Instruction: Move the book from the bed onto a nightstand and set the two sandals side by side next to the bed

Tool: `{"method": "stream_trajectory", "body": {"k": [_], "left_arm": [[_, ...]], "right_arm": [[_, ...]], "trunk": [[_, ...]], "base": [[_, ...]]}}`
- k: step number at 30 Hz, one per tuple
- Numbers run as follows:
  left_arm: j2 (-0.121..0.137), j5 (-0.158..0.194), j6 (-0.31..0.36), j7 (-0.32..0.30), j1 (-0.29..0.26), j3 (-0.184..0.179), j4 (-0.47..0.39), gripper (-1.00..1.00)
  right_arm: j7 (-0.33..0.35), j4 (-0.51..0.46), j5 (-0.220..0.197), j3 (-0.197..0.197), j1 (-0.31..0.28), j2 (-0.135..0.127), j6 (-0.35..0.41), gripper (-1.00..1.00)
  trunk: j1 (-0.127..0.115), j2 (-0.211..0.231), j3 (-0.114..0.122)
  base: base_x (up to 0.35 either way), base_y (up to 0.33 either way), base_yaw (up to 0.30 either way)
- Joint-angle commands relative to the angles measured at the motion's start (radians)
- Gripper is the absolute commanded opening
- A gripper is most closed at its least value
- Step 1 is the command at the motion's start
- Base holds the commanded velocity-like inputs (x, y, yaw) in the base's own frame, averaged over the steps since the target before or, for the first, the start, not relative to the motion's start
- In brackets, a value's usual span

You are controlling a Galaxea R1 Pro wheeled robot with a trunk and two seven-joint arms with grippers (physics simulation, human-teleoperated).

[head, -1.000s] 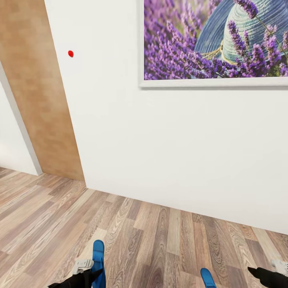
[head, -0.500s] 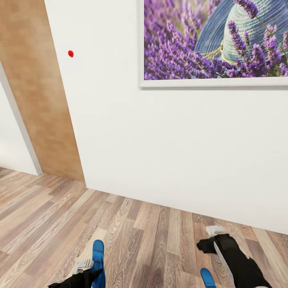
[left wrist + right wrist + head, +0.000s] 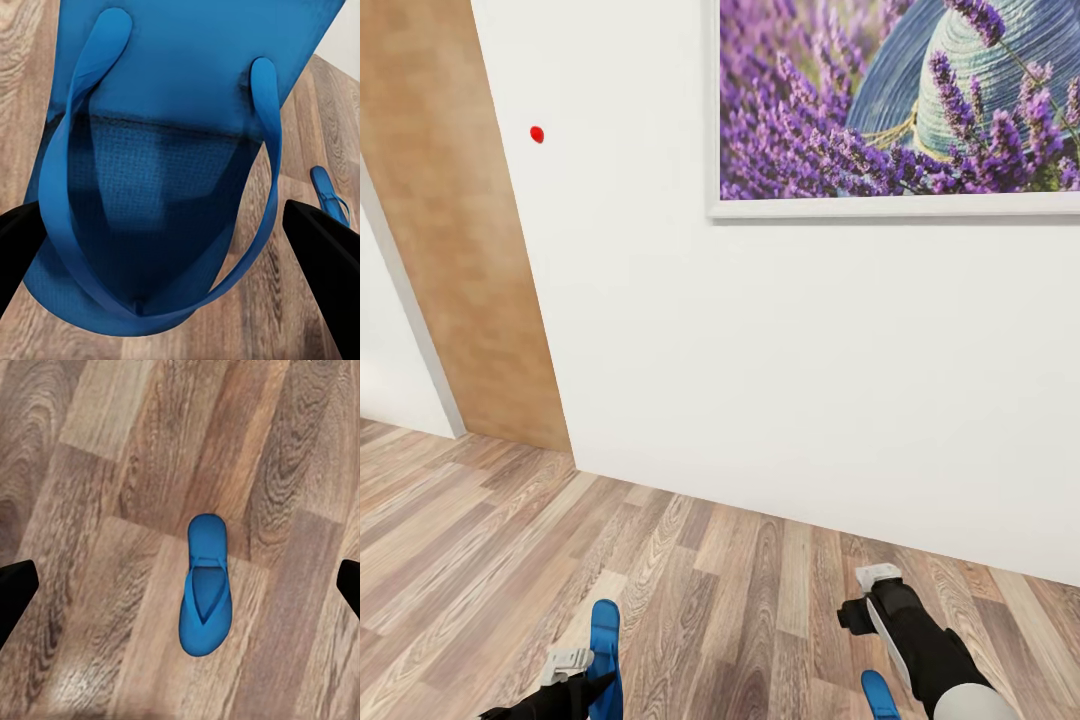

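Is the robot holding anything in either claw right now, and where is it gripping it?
Left gripper seems to hold one blue sandal, apparently near one end; exact grip unclear. Right gripper is open above the other sandal on the floor.

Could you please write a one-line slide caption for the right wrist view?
Open right claw poised above a blue sandal lying flat on the wood-plank floor.

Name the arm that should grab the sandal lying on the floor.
Right, probably. The right gripper hangs open above the loose sandal on the wood floor, which sits midway between its fingers. The left gripper already carries the other sandal.
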Motion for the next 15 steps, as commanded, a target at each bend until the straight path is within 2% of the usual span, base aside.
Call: {"method": "stream_trajectory", "body": {"k": [1, 3, 4, 5, 7, 9, 15], "left_arm": [[-0.001, -0.006, 0.004, -0.007, -0.001, 0.008, -0.001, -1.0], [-0.001, -0.006, 0.004, -0.007, -0.001, 0.008, -0.001, -1.0], [-0.001, -0.006, 0.004, -0.007, -0.001, 0.008, -0.001, -1.0], [-0.001, -0.006, 0.004, -0.007, -0.001, 0.008, -0.001, -1.0], [-0.001, -0.006, 0.004, -0.007, -0.001, 0.008, -0.001, -1.0], [-0.001, -0.006, 0.004, -0.007, -0.001, 0.008, -0.001, -1.0], [-0.001, -0.006, 0.004, -0.007, -0.001, 0.008, -0.001, -1.0]], "right_arm": [[0.002, -0.001, 0.005, 0.001, 0.0, -0.001, 0.004, 1.0], [0.003, 0.004, 0.004, 0.0, -0.001, -0.005, -0.048, 1.0], [0.004, 0.087, 0.004, -0.003, -0.001, -0.008, -0.412, 1.0], [0.004, 0.146, 0.004, -0.004, -0.001, -0.009, -0.452, 1.0], [0.004, 0.251, 0.003, -0.004, -0.001, -0.01, -0.498, 1.0], [0.004, 0.303, 0.003, -0.004, -0.001, -0.01, -0.519, 1.0], [0.004, 0.334, 0.003, -0.004, -0.001, -0.013, -0.531, 1.0]], "trunk": [[0.0, 0.0, -0.001], [0.0, 0.0, -0.001], [0.0, 0.0, -0.001], [0.0, 0.0, -0.001], [0.0, 0.0, -0.001], [0.0, 0.0, -0.001], [0.0, 0.0, -0.001]], "base": [[0.0, 0.0, 0.0], [0.0, 0.0, 0.0], [0.0, 0.0, 0.0], [0.0, 0.0, 0.0], [0.0, 0.0, 0.0], [0.0, 0.0, 0.0], [0.0, 0.0, 0.0]]}}
